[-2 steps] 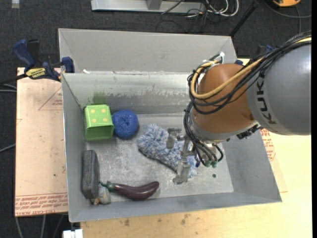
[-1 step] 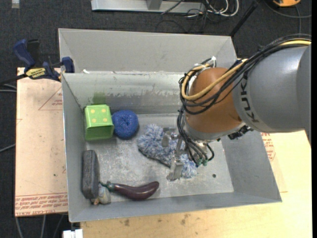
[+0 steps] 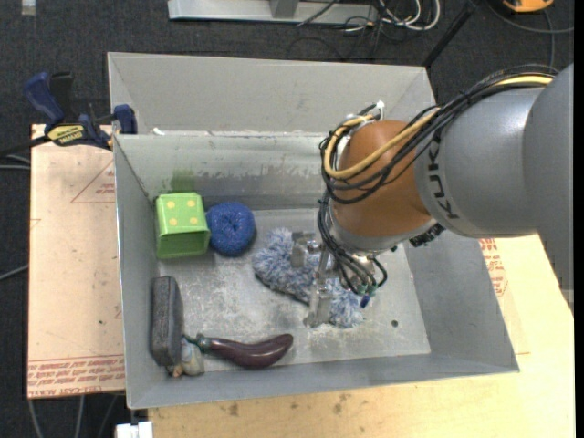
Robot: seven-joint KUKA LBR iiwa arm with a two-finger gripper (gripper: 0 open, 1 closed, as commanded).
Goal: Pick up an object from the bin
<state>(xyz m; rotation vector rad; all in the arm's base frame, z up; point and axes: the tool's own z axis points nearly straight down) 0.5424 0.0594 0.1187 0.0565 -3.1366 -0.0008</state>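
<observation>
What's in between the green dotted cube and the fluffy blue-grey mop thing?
A round blue fuzzy ball, right beside the green dotted cube and near the fluffy blue-grey duster, in the camera view.

The tool (image 3: 320,307) hangs over a fuzzy blue-white cloth (image 3: 276,265) in the bin (image 3: 274,158).

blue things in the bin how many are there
2: a blue ball beside the green cube at the left, and a shaggy blue cloth in the middle under the claw. The arm may hide more.
</observation>
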